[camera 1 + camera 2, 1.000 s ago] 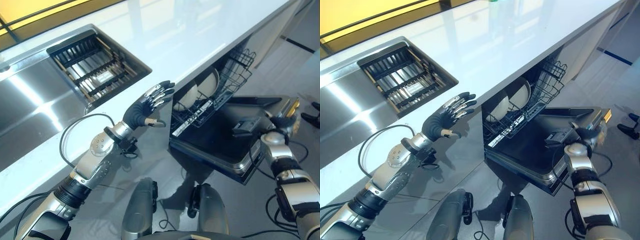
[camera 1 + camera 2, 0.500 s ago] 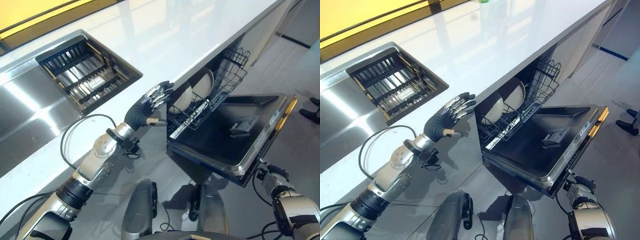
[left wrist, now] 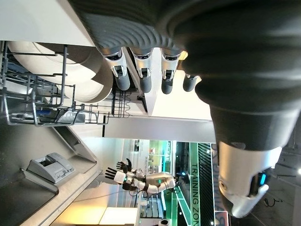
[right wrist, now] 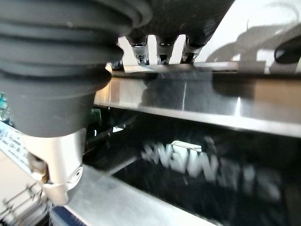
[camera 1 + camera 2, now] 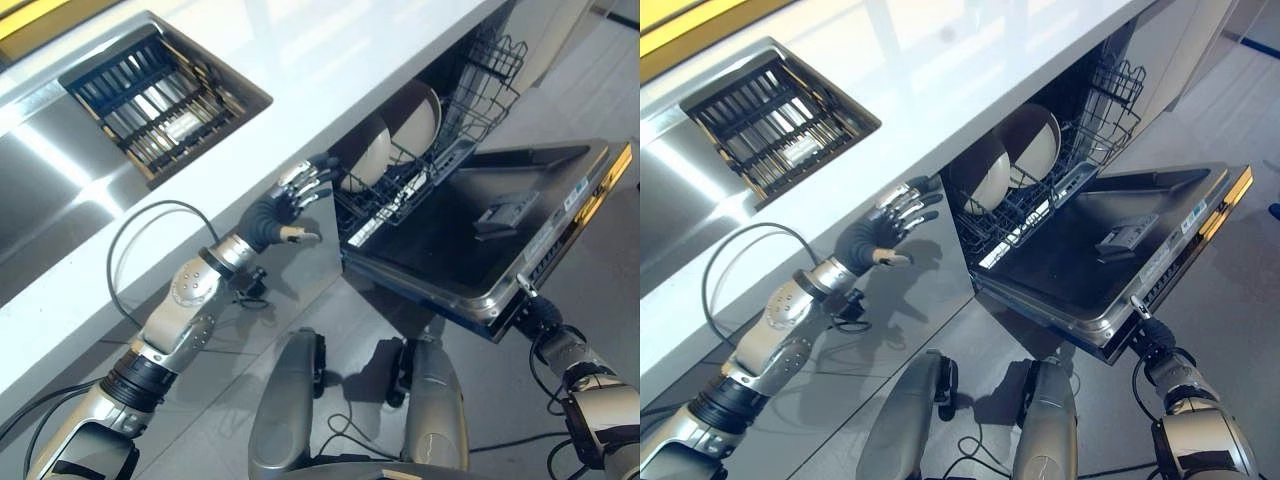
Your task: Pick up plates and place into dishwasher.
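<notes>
your left robot hand [image 5: 283,208] hovers with fingers spread under the white worktop [image 5: 300,60] edge beside the racked plates [image 5: 400,125] in the dishwasher [image 5: 470,240], your right robot hand [image 5: 532,312] under the open door, its fingers unclear, grey floor [image 5: 600,230] below

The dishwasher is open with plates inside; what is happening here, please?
Two plates already stand upright in the dishwasher's rack. The right hand is at the outer edge of the lowered door, seemingly from below. The left hand hovers open beside the rack, holding nothing.
</notes>
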